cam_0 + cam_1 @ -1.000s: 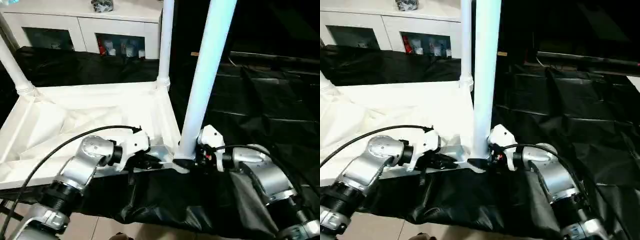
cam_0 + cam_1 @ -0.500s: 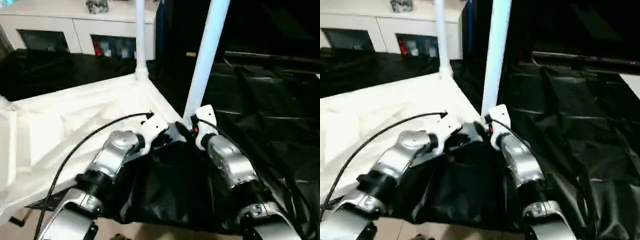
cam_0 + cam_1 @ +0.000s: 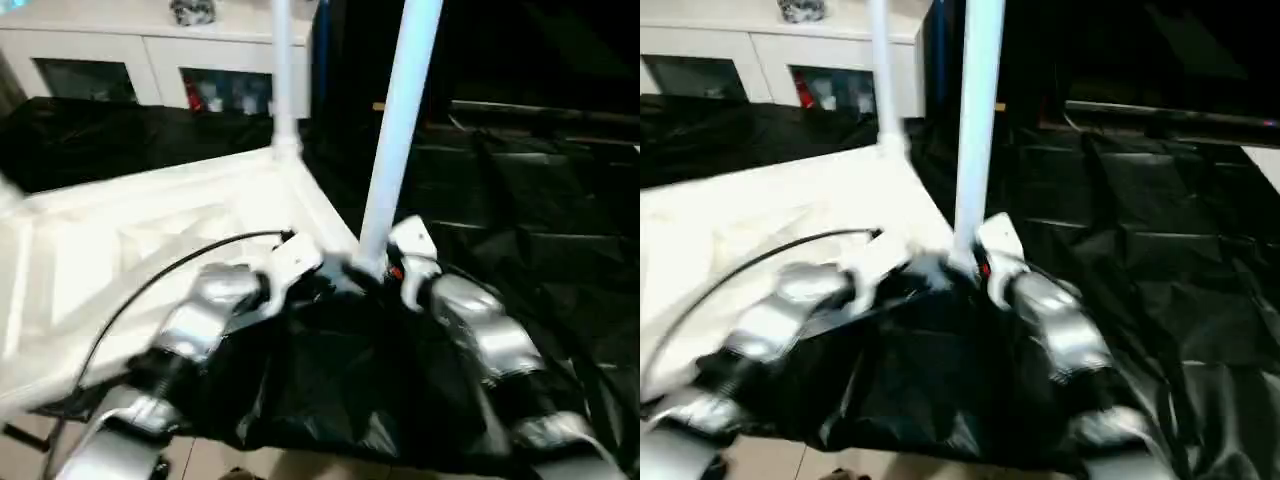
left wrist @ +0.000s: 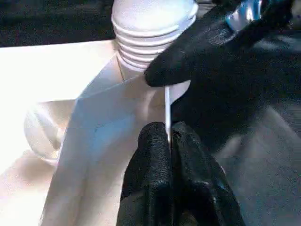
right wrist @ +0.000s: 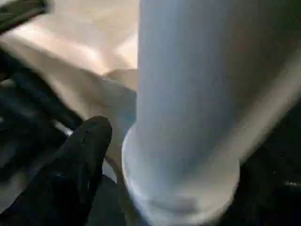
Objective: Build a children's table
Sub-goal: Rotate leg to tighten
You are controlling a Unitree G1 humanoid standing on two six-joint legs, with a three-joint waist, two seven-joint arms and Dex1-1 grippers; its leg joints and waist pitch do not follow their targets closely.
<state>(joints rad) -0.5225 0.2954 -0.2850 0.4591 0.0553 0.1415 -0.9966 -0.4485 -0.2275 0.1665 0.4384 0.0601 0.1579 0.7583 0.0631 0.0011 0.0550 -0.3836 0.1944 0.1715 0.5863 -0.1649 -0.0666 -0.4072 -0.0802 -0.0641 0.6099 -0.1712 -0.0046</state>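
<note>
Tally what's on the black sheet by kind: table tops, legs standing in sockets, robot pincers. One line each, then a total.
Table top: 1
Legs standing upright in corner sockets: at least 3, near leg, far leg and one at the left corner
Robot pincers at the near corner: 2, left pincer and right pincer
Total: at least 6

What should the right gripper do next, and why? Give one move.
Probably close the right gripper on the near leg and twist it once more. The ridges at its base lie exposed, so it may not be fully seated, and the left gripper pinches the table top's rim steady.
</note>
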